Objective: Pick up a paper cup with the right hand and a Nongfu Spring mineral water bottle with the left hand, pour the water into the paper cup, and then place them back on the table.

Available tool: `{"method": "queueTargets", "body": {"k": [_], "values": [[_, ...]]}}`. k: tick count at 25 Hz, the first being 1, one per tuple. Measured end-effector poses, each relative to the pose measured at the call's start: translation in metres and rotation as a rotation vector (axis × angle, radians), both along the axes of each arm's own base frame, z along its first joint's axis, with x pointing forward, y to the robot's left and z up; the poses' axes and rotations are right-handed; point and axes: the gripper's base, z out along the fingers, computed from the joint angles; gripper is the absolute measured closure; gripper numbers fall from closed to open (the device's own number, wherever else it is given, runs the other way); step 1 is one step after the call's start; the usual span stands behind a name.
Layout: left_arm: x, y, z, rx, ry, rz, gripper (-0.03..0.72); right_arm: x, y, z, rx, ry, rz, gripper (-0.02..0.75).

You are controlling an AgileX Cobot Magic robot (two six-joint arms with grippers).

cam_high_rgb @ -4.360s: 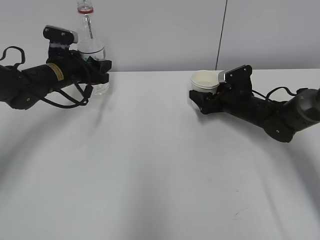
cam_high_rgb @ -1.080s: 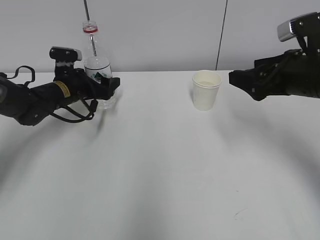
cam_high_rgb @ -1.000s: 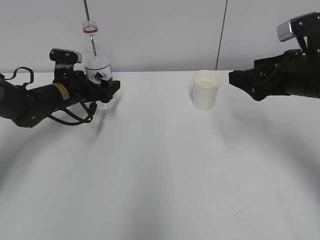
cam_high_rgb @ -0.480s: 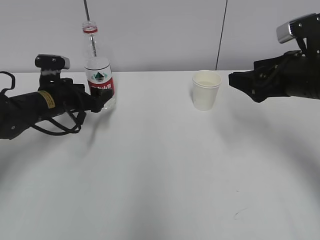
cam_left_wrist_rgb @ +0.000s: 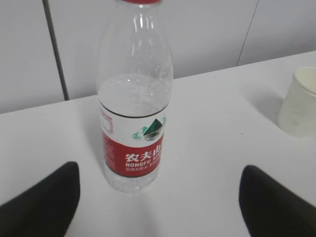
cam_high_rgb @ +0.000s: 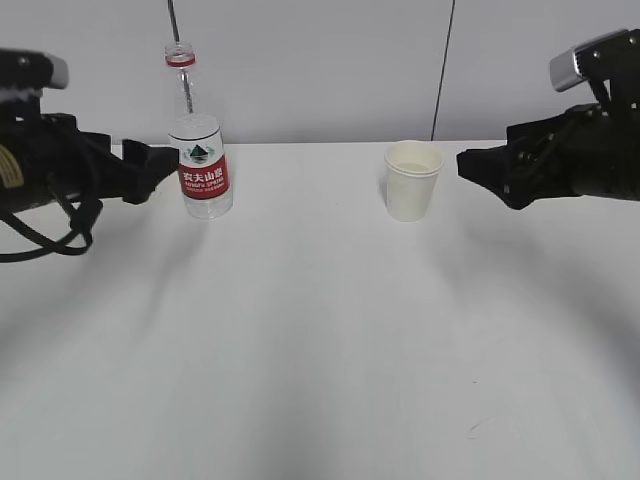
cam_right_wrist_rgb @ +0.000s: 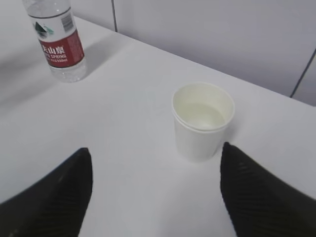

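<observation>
Both pincers, left (cam_left_wrist_rgb: 158, 207) and right (cam_right_wrist_rgb: 155, 192), gape wide, empty; bottle (cam_high_rgb: 201, 160) and cup (cam_high_rgb: 412, 181) stand upright on the worktop (cam_high_rgb: 320, 340).

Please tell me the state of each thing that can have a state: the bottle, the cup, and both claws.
Bottle: upright on the table, no cap, partly full, free of the claws.
Cup: upright on the table, some water inside, free of the claws.
Left claw: open, empty, beside the bottle, not touching.
Right claw: open, empty, apart from the cup.
</observation>
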Motion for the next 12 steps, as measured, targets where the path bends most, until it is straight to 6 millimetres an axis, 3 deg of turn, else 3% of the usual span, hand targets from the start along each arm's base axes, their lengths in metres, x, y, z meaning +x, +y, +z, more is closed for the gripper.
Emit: {"method": "queueTargets", "body": {"k": [3,6,12], "values": [[-0.02,0.004,0.031,0.075,0.019,0.058,0.101,0.0,-0.001,-0.005,-0.061,0.048,-0.056,0.144],[-0.04,0.008,0.05,0.138,0.094,0.134,0.101,-0.002,0.002,-0.014,-0.16,0.128,-0.145,0.144],[-0.073,0.004,0.05,0.254,0.376,0.241,0.101,-0.011,0.031,-0.018,-0.29,0.235,-0.263,0.144]]}}
